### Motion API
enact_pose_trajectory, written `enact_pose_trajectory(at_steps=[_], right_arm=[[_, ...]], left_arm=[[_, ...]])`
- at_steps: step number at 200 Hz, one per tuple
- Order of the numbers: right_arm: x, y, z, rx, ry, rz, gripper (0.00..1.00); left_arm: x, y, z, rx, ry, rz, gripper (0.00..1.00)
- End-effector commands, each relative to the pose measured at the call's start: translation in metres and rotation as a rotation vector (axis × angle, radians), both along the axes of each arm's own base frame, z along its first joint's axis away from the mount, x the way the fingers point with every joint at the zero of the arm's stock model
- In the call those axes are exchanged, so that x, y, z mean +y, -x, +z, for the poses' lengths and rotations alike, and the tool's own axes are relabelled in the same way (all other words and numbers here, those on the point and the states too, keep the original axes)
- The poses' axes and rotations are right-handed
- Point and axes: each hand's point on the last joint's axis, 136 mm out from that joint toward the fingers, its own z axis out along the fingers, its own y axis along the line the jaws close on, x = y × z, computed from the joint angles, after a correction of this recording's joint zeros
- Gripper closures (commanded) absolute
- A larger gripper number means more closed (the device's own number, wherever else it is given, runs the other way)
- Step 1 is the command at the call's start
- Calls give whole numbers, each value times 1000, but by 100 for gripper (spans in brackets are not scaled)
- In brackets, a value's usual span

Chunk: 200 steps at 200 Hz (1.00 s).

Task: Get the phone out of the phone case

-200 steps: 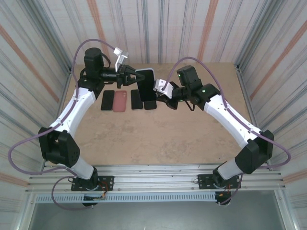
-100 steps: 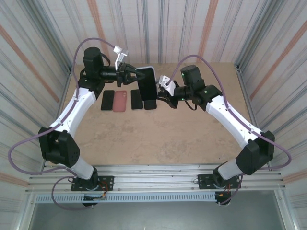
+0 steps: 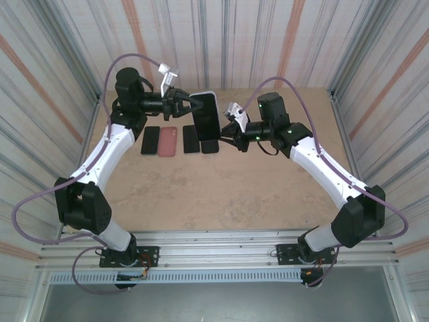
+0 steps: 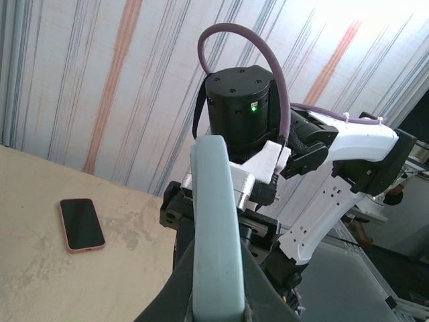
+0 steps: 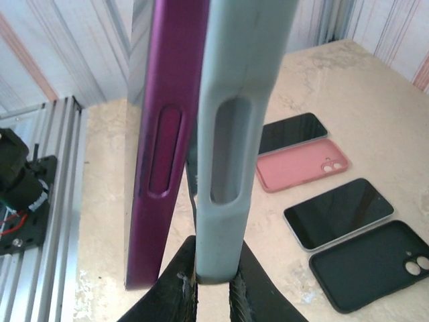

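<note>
The case [image 5: 231,134] hangs upright in the air near the table's [image 3: 201,194] far edge. The purple phone [image 5: 164,134] is parted from it along one side. The left gripper [image 3: 182,102] clamps one case edge and the right gripper [image 3: 222,129] pinches the opposite one. Since a second ago the right wrist has shifted slightly rightward, while the phone has stayed put.

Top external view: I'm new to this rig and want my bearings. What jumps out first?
The left gripper and right gripper meet in mid-air over the far end of the table, pinching a grey phone case from opposite sides. Close up, a purple phone stands parted from it along one edge. A pink case lies in the row on the table beneath.
</note>
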Motion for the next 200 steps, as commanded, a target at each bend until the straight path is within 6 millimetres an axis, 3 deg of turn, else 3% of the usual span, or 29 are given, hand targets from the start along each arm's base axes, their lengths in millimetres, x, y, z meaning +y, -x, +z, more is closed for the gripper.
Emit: enact_pose_trajectory(at_steps=[1,20,56,87,134,200], right_arm=[[6,7,51,-99,-132,50,81],[7,9,54,-79,-153,62,80],[4,13,63,19,-252,79,78],[3,15,62,130,-334,76,76],[-10,-1,69,224,-523,-51,72],[-22,-25,79,464,-740,-231,69]], left_arm=[[-6,16,0,50,-11,-47,100],[-6,11,2,59,-7,-14,100],[-2,-24,7,156,26,180,100],[0,-42,22,252,132,281,100],[8,-58,33,393,243,388,100],[25,-79,15,652,417,518,100]])
